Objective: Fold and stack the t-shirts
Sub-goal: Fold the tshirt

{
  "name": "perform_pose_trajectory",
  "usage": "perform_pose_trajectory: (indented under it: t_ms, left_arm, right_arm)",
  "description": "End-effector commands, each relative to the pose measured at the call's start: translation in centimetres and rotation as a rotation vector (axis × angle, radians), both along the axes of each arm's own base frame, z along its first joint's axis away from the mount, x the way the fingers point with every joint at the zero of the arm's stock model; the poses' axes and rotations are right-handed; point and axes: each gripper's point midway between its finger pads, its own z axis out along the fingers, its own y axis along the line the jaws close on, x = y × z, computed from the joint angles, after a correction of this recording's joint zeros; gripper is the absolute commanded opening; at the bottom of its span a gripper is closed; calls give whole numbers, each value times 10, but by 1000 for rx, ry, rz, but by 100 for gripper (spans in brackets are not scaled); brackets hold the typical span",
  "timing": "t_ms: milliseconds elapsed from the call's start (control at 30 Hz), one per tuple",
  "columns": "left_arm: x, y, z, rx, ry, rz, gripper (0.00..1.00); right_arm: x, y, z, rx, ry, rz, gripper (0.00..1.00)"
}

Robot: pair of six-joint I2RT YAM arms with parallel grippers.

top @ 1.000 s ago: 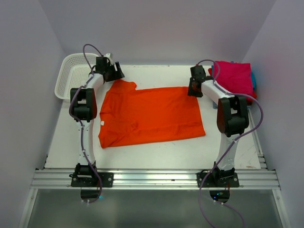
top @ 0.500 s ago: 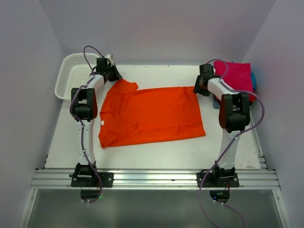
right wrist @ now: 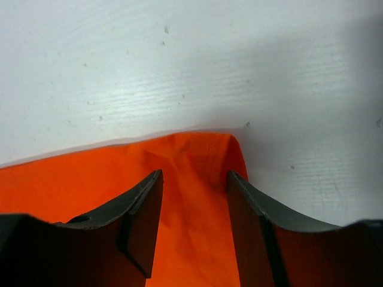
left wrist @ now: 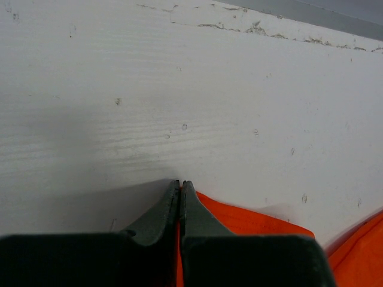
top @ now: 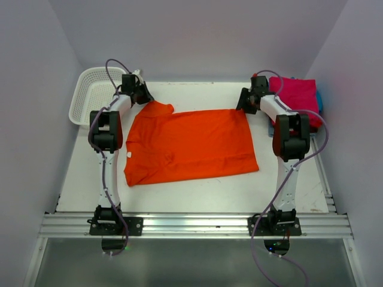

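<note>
Two wrist views settle what the top view cannot. The left gripper (left wrist: 180,185) has its jaws pressed together, with a strip of the orange t-shirt (top: 191,146) pinched between them. The right gripper (right wrist: 194,176) has its jaws apart, straddling the shirt's far right corner. From the top, the shirt lies flat on the table (top: 197,185). Both arms extend to its far edge, the right one near the folded stack (top: 296,95).

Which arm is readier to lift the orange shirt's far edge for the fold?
Left, probably. The left gripper is shut on the orange t-shirt at its far sleeve edge. The right gripper only straddles the far hem corner, jaws open, so it must close first.
</note>
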Motion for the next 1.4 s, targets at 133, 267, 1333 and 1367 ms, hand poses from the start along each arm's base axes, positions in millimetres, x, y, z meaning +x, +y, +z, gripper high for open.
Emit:
perform_pose_trajectory:
  t_ms: [133,267,1333,1367]
  left_arm:
    - [3,2,23,4,-51,-8,0]
    - [2,-1,22,-11,-45,-19,0]
    - [-10,6,117,13,-165,-10,0]
    - [-14,7,130,16,-182,-5,0]
  right_arm:
    - [29,-12,16,-36,-53,-32,49]
    - [25,-24,4,-95,-4,-65,48]
    - [20,-21,95,-47,-206,-50,0]
    - [17,-22,99,-53,-210,-50,0]
